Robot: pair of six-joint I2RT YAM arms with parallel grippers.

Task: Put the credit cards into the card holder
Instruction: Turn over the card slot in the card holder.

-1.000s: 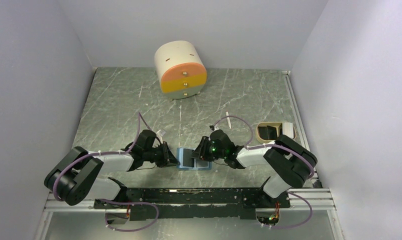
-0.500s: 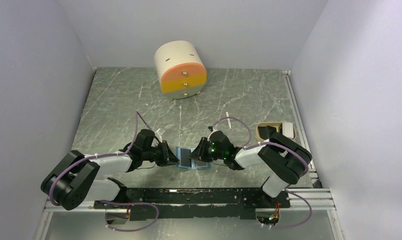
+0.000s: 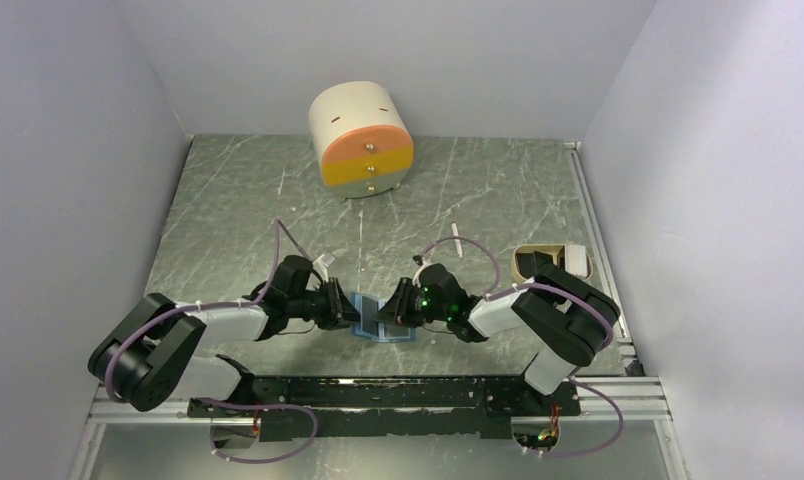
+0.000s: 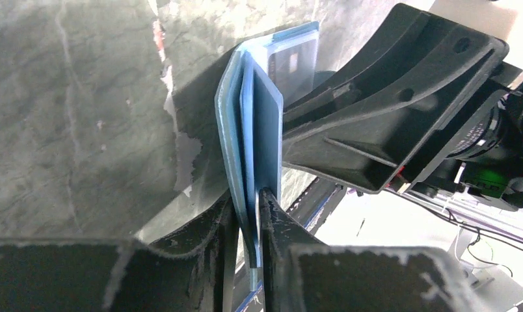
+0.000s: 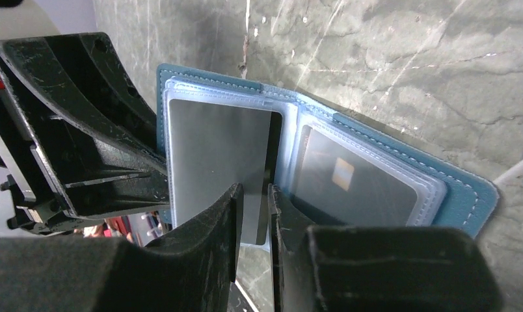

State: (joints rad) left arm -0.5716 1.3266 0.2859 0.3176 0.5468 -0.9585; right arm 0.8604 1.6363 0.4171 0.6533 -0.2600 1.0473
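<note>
The left gripper (image 4: 249, 198) is at the holder's (image 5: 470, 195) left side, its rough black fingers closed on a raised leaf of thin blue sleeves. The holder, a stitched teal cover with clear plastic pockets, lies open on the veined grey stone table (image 5: 408, 58). A flat grey card (image 5: 213, 162) sits in its left pocket and a second card (image 5: 356, 188) in its right. The right gripper (image 5: 254, 192) stands at the first card's near edge, fingers a narrow slit apart; whether they pinch it cannot be told.

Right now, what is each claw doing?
Left gripper: closed on the edge of the blue folding card holder.
Right gripper: closed on a dark thin credit card.
</note>
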